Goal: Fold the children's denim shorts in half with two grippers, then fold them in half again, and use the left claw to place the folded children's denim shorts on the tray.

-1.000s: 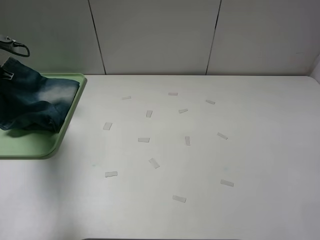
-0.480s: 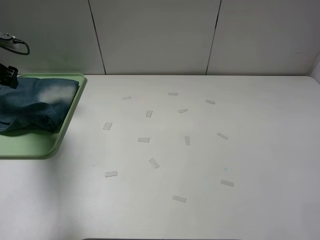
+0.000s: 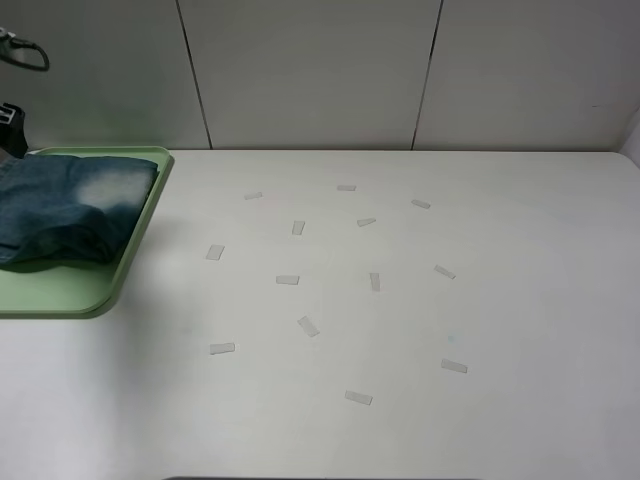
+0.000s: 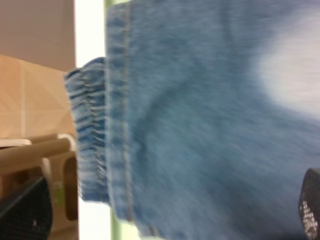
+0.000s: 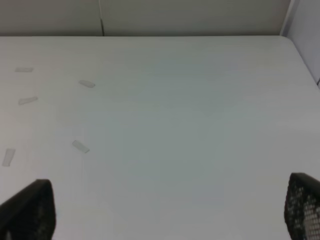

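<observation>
Exterior high view: we see the folded children's denim shorts (image 3: 70, 208) lying in the pale green tray (image 3: 135, 255) at the far left of the white table (image 3: 400, 430), a pale faded patch uppermost. The tray's right rim and near right corner are visible; its left part runs out of frame. Small strips of tape (image 3: 308, 326) are scattered over the middle of the table, well apart from the tray. Only a dark fragment of the left claw (image 3: 10, 128) shows at the far left edge, above the shorts and apart from them.

Left wrist view: we look straight onto the denim, its gathered elastic waistband (image 4: 90, 130) hanging just past the tray edge. The left claw's 2 fingertips (image 4: 27, 212) stand spread wide, with nothing between them.

Right wrist view: the right gripper (image 5: 165, 210) hangs over bare table, its 2 black fingertips (image 5: 305, 205) likewise spread wide and holding nothing.
</observation>
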